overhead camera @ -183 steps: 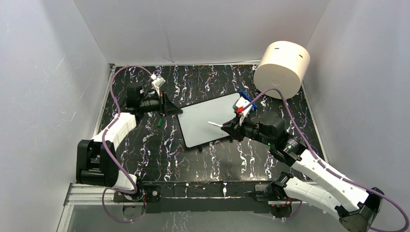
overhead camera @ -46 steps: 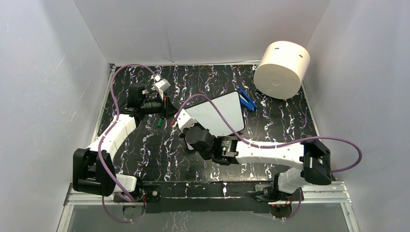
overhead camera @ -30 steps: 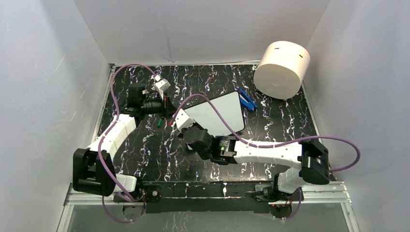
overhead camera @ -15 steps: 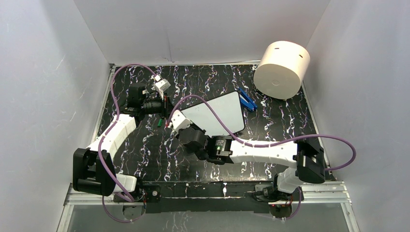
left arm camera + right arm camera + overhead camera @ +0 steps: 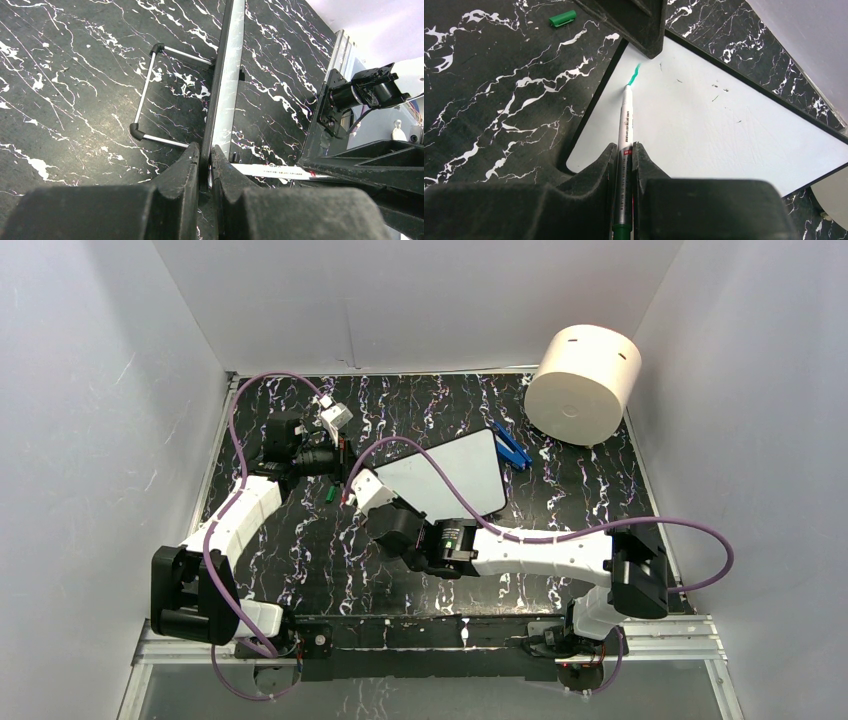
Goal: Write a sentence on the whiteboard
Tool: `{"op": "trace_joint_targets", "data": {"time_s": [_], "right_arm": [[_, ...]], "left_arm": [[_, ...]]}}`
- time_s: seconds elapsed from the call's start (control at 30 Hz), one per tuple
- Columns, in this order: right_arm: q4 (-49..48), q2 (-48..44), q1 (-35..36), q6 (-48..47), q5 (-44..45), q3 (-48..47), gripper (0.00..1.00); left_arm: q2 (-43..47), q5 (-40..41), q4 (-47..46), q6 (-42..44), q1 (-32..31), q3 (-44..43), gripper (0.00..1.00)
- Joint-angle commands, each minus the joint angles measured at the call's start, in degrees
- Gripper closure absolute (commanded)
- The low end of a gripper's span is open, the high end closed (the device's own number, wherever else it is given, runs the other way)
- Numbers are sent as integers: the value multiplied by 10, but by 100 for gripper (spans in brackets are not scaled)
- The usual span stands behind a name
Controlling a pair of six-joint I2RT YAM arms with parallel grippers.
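The left arm (image 5: 235,520) and right arm (image 5: 545,552) are built of white shell links joined by black joint housings. A purple cable (image 5: 240,410) is looped along each. The left claw (image 5: 206,152) and right claw (image 5: 625,147) are formed of matte black, wedge-shaped fingers.

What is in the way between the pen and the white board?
Nothing visible is. The right pincer grips the marker, and its tip touches the whiteboard at the end of a short green stroke. The left pincer clamps the board's edge at the corner just beyond that stroke, not across the white surface.
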State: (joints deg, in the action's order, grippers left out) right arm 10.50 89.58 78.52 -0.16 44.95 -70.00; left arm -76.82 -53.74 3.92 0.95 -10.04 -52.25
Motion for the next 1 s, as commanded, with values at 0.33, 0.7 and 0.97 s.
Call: {"op": "trace_joint_targets", "data": {"time_s": [0.33, 0.7, 0.97], "right_arm": [[44, 12, 1, 45, -19, -27, 100], [11, -27, 3, 36, -19, -4, 100], [-32, -54, 3, 28, -13, 24, 100]], "left_arm": [[-10, 18, 25, 16, -8, -10, 100], [-11, 21, 26, 17, -9, -10, 100], [-12, 21, 26, 16, -9, -10, 100]]}}
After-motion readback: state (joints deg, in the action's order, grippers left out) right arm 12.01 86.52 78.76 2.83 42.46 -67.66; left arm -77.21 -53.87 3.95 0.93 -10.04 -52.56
